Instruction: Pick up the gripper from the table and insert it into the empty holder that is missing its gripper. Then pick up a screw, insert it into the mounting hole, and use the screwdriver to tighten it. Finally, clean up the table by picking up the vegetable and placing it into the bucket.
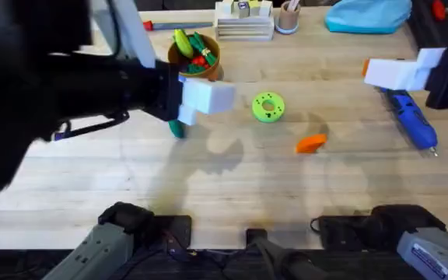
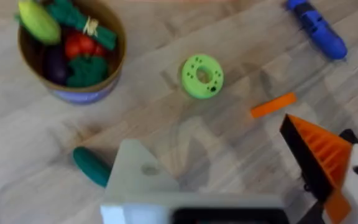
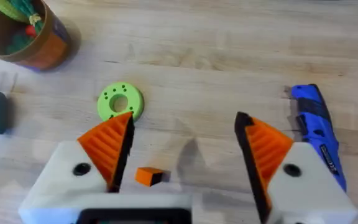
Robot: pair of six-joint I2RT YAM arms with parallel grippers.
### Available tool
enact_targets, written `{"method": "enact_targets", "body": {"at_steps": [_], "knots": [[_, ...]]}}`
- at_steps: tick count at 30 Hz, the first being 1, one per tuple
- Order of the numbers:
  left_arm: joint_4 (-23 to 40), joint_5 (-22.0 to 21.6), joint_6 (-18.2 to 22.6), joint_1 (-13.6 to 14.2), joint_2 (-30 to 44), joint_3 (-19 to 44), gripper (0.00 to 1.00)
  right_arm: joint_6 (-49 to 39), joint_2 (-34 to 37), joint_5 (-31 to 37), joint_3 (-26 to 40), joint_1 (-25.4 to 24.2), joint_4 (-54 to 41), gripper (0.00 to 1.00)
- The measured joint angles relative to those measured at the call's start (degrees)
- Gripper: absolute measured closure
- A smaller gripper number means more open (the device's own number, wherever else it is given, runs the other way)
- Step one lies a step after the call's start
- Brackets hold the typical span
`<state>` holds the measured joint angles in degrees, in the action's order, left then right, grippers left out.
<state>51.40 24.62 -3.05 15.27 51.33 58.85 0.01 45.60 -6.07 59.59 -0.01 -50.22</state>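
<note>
The orange ribbed gripper (image 1: 311, 143) (image 2: 273, 104) (image 3: 149, 176) lies flat on the wood, right of centre. My left gripper (image 1: 204, 99) (image 2: 210, 137) hovers open above the table near the bucket; one jaw is the bare white pointed holder (image 2: 138, 174), the other carries an orange pad. My right gripper (image 1: 399, 72) (image 3: 184, 121) is open and empty, both pads on, above the blue screwdriver (image 1: 412, 120) (image 3: 316, 134). The dark green vegetable (image 1: 177, 128) (image 2: 92, 165) lies beside the bucket (image 1: 195, 56) (image 2: 73, 87), which holds toy foods. The screw stands in the green ring-shaped disc.
A green ring-shaped disc (image 1: 268, 106) (image 2: 202, 76) (image 3: 120, 101) lies between bucket and orange piece. Along the back edge are a red-handled screwdriver (image 1: 150, 25), a stack of white parts (image 1: 244, 22), a pen cup (image 1: 288, 17) and a blue cloth (image 1: 368, 15).
</note>
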Motion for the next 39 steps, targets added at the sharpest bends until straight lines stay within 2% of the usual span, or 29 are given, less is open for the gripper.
{"method": "enact_targets", "body": {"at_steps": [2, 6, 13, 19, 23, 26, 30, 34, 39], "knots": [[-3.69, 0.26, -0.02, 1.1, -2.66, 0.0, 0.01, 0.0, 0.0, 0.0, 0.0, 0.0, 0.0, 0.058], [-8.14, 0.72, -2.02, 1.44, -5.82, 0.02, 0.007, 0.0, 0.0, 0.0, 0.0, 0.0, 0.0, 0.059], [-7.32, 1.11, -7.07, 1.44, -7.51, 0.02, 0.008, 0.0, 0.0, 0.0, 0.0, 0.0, 0.0, 0.058], [-6.12, 1.02, -8.62, 1.44, -7.45, 0.02, 0.007, 0.0, 0.0, 0.0, 0.0, 0.0, 0.0, 0.058], [-7.71, -2.53, -9.04, 1.49, -7.42, 0.02, 0.007, 0.0, 0.0, 0.0, 0.0, 0.0, 0.0, 0.059], [-12.79, -5.67, -8.42, 1.49, -7.41, -0.11, 0.007, -0.02, 0.0, 0.0, 0.0, 0.0, 0.0, 0.059], [-22.26, -7.39, -4.33, 1.49, -7.98, -3.28, 0.007, -0.01, 0.0, 0.0, 0.0, 0.0, 0.0, 0.058], [-34.08, -7.17, -0.39, 2.17, -10.85, -12.54, 0.007, -0.01, -0.01, 0.0, 0.0, 0.0, 0.0, 0.058], [-48.06, -5.66, 1.51, 3.69, -19.74, -26.3, 0.008, 0.0, 0.0, 0.0, 0.0, 0.0, -0.02, 0.06]]}}
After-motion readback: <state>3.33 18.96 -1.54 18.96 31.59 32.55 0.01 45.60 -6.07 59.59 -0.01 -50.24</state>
